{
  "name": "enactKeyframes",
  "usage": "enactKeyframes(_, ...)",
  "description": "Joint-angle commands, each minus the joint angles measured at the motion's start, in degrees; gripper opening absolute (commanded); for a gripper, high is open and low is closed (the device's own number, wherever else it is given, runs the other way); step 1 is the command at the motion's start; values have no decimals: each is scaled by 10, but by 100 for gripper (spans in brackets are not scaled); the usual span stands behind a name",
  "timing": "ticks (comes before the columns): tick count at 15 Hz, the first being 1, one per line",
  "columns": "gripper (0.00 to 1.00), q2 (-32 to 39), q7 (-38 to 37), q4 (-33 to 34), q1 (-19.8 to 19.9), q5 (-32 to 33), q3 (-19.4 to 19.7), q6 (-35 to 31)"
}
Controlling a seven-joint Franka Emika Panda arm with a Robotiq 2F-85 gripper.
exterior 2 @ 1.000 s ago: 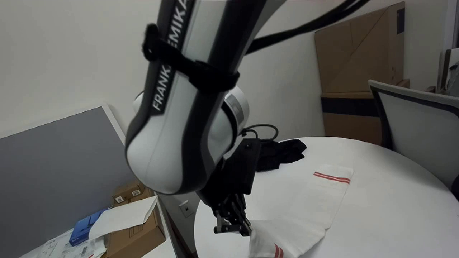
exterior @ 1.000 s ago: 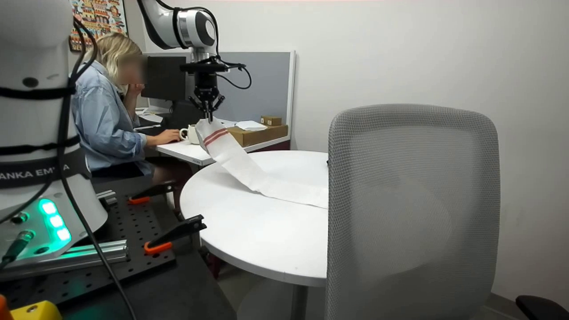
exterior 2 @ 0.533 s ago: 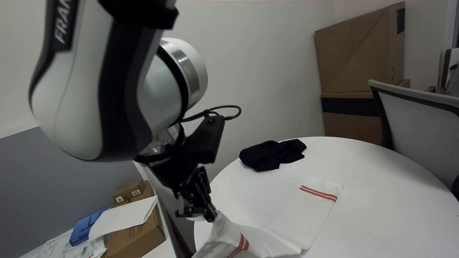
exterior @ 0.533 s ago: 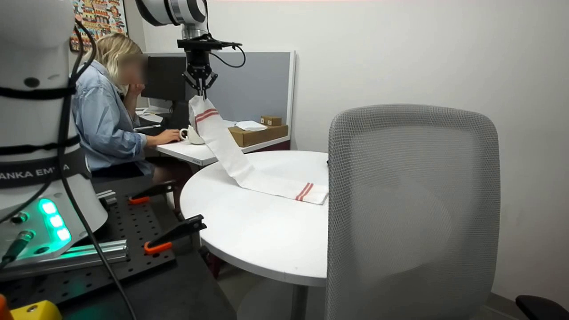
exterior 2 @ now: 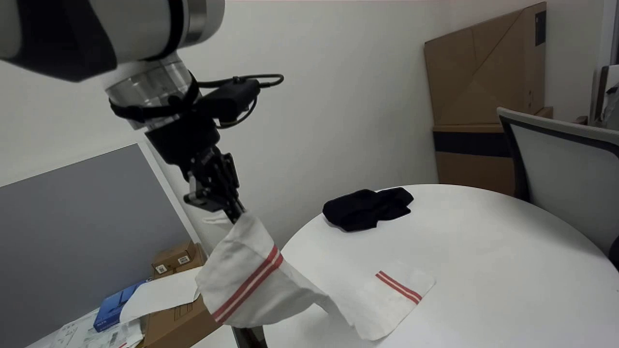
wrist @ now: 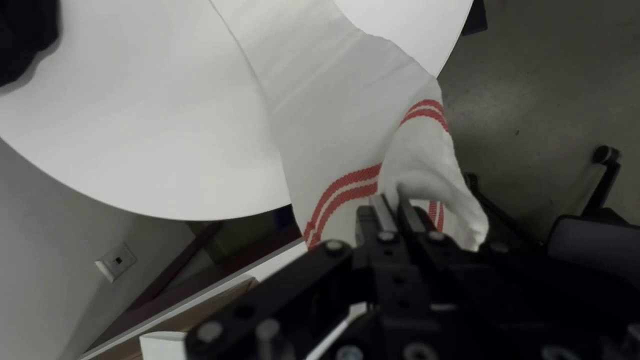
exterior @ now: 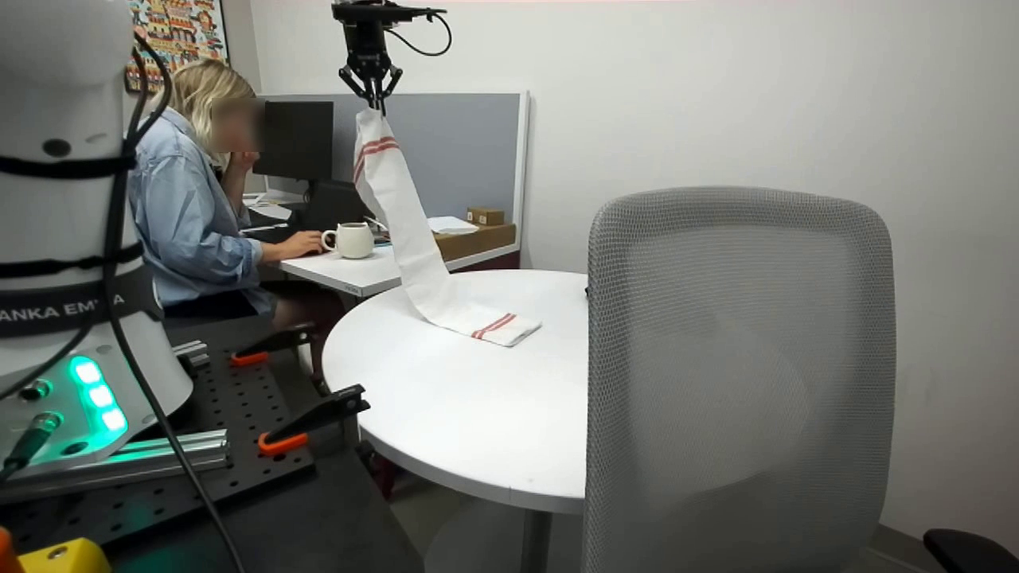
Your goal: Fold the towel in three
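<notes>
The white towel (exterior: 398, 215) with red double stripes hangs from my gripper (exterior: 376, 110). My gripper is shut on one striped end, well above the round table (exterior: 478, 414). The towel slopes down, and its other striped end lies flat on the tabletop. In an exterior view the raised end of the towel (exterior 2: 237, 280) drapes folded below the fingertips (exterior 2: 238, 216). In the wrist view the towel (wrist: 325, 90) is pinched between the fingers (wrist: 392, 200), with a loose fold bulging to the right. Part of the raised end is hidden behind the fingers.
A dark cloth (exterior 2: 367, 208) lies at the table's edge. A mesh chair (exterior: 740, 358) blocks part of the table. A person (exterior: 191, 199) sits at a side desk with a mug (exterior: 353, 240) and cardboard boxes (exterior: 478, 239). Black clamps (exterior: 318, 414) sit near the robot base.
My gripper has risen with the towel's end. The hanging part has grown longer, and the lying end has slid across the table toward the gripper's side.
</notes>
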State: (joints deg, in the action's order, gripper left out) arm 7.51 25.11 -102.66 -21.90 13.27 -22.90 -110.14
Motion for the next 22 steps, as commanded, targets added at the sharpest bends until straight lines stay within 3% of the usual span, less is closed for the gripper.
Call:
enactKeyframes(1, 1, -1, 25, 63, 6, 3, 11, 50)
enactKeyframes(4, 1, 2, 30, 76, 22, 0, 27, 64)
enactKeyframes(15, 1, 47, 31, 22, 84, 1, 85, 75)
enactKeyframes(22, 1, 40, 14, 9, 115, 1, 116, 88)
